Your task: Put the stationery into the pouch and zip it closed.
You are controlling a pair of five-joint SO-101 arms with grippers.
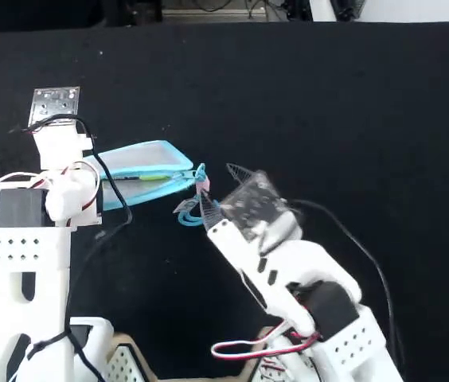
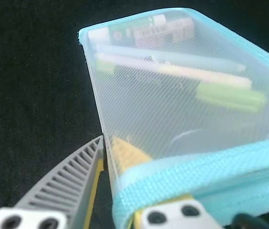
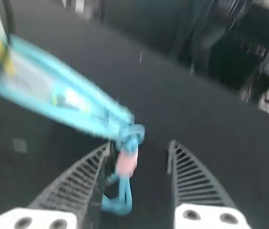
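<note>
Left wrist view: left gripper (image 2: 111, 152) pinches pouch (image 2: 172, 105), half hidden beneath; right gripper (image 3: 139, 144) partly open

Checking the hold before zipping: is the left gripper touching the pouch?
Touching. The left wrist view shows the left gripper clamped onto a zipper-side corner of the pouch.

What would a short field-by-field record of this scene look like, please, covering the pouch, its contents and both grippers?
pouch: translucent with teal edging, over the black table
stationery: pens and a small stick, inside the pouch, seen through its wall
left gripper: shut on one end of the pouch
right gripper: open, at the pouch's opposite end
pull cord: teal loop with a pink tag, hanging between the right gripper's fingers
zip: looks open, though this is uncertain
</note>
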